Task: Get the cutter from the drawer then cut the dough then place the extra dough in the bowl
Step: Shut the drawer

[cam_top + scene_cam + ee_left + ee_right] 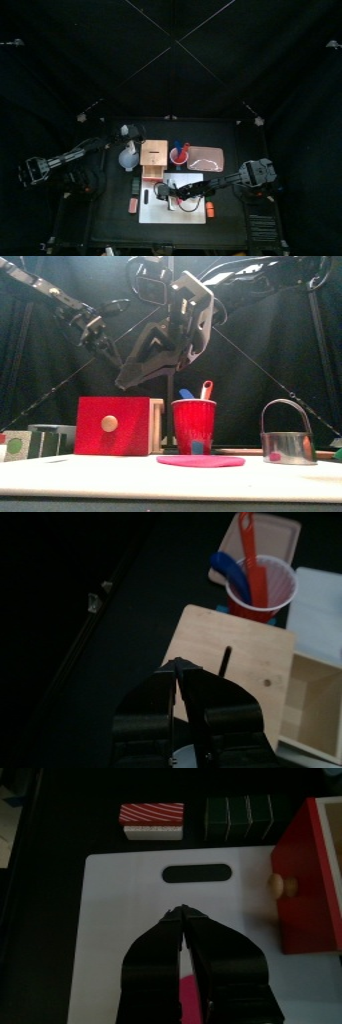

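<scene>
- The cutter (pixel 286 444) stood upright on the table, out of the drawer and well to the right of the box (pixel 114 426), with its wire handle up.
- The dough (pixel 201 461) lay whole on the board (pixel 134 898), in front of the box.
- The right claw (pixel 181 916) hung over the board, pinched closed and empty.
- The left claw (pixel 175 665) hung above the box, also closed and empty.
- Recommended: open the right claw wide, grip the handle at its crown, centre the cutter over the dough and press straight down.

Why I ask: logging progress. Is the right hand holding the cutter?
No; the cutter stands by itself, away from the empty right hand.
</scene>
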`<state>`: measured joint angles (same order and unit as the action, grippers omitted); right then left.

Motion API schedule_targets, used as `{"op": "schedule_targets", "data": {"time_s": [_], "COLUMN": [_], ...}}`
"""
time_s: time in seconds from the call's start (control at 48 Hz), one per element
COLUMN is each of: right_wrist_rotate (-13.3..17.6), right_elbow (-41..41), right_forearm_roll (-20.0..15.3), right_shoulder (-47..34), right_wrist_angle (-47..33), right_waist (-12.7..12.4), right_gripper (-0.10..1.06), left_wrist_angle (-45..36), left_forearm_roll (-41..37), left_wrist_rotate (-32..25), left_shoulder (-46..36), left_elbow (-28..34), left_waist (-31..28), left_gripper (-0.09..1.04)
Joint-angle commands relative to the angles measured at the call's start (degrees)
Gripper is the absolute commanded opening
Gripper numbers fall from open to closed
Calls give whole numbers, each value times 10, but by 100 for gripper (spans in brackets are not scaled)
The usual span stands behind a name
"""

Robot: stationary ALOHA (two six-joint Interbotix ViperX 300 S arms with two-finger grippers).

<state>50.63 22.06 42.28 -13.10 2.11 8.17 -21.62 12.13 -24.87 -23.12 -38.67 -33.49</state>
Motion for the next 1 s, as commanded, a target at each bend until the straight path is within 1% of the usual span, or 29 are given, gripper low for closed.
{"op": "schedule_targets", "data": {"time_s": [0.021,0.208,0.292,0.375,0.479,0.542,0.667,0.688,0.771,0.917,1.0], "right_wrist_rotate": [1,3,5,5,8,7,4,3,1,1,2], "right_elbow": [-25,-42,-52,-57,-67,-76,-107,-116,-143,-170,-174], "right_forearm_roll": [-3,-3,-10,-17,-32,-37,-35,-34,-33,-18,-18], "right_shoulder": [3,-20,-33,-41,-47,-49,-55,-56,-61,-78,-88], "right_wrist_angle": [-9,-10,-7,0,27,48,109,127,161,178,184], "right_waist": [-4,-5,-4,-4,-6,-6,-7,-7,-5,-3,-5], "right_gripper": [35,26,22,19,18,18,18,18,18,18,18], "left_wrist_angle": [-33,-116,-158,-191,-225,-243,-273,-279,-295,-301,-301], "left_forearm_roll": [-4,5,8,15,22,22,21,22,22,20,22], "left_wrist_rotate": [-22,-86,-110,-128,-148,-162,-183,-185,-188,-196,-203], "left_shoulder": [63,185,237,275,303,314,324,325,329,335,338], "left_elbow": [69,178,223,263,294,306,317,318,317,311,308], "left_waist": [-13,-25,-39,-54,-69,-76,-91,-92,-93,-91,-91], "left_gripper": [48,47,47,47,47,47,47,47,47,47,47]}}
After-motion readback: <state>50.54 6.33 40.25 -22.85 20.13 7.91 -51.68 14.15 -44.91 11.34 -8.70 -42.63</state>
